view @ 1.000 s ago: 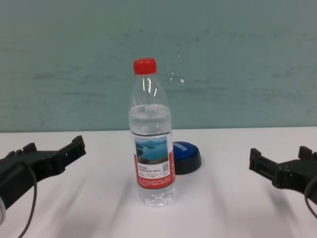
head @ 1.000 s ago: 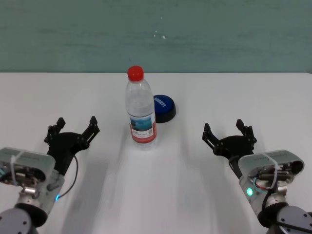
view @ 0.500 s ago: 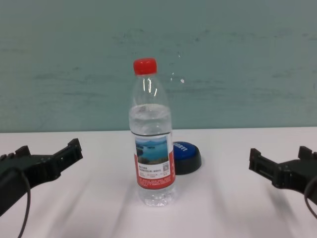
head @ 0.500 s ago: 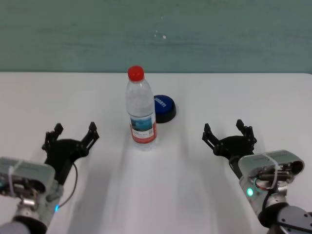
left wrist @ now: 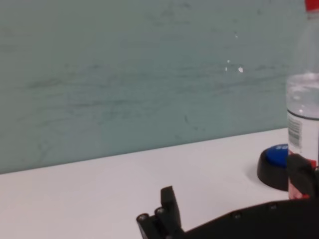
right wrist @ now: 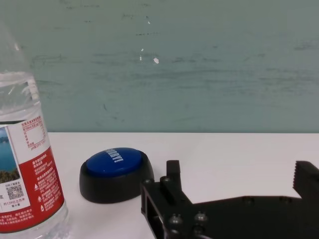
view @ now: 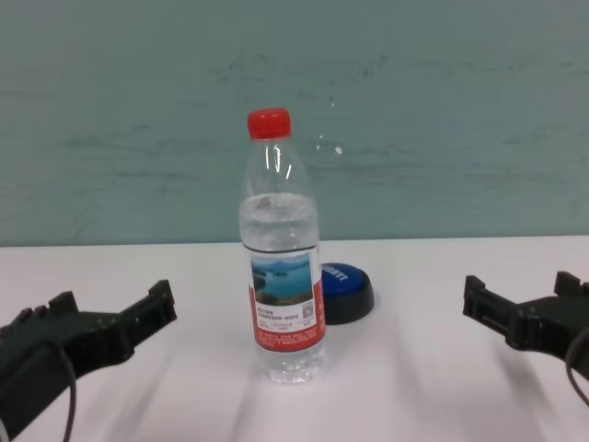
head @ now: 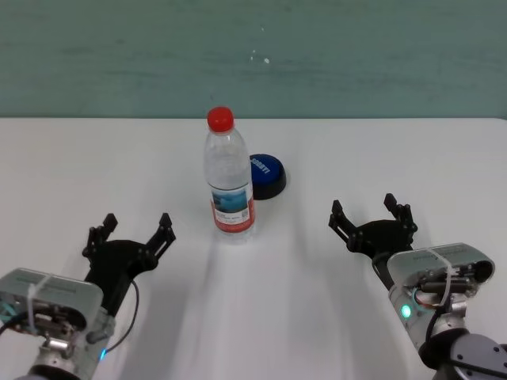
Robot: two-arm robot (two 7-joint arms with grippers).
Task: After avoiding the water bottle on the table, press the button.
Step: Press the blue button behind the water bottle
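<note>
The water bottle (head: 230, 178) stands upright mid-table, clear with a red cap and a red-and-white label. Right behind it, slightly to its right, sits the blue-topped button (head: 266, 175) on its black base. My left gripper (head: 133, 229) hovers open near the table's front left, a short way left of the bottle and nearer to me. On the front right, my right gripper (head: 367, 212) is open and empty, nearer to me than the button. The chest view shows the bottle (view: 283, 276), the button (view: 346, 290), the left gripper (view: 112, 311) and the right gripper (view: 518, 293).
The white table (head: 380, 150) runs back to a teal wall. In the right wrist view the button (right wrist: 115, 172) lies beside the bottle (right wrist: 25, 169), with open tabletop between the button and my right fingers (right wrist: 172, 175).
My left gripper has drawn back toward me and shifted right, closer to the bottle. The right arm, bottle and button have not moved.
</note>
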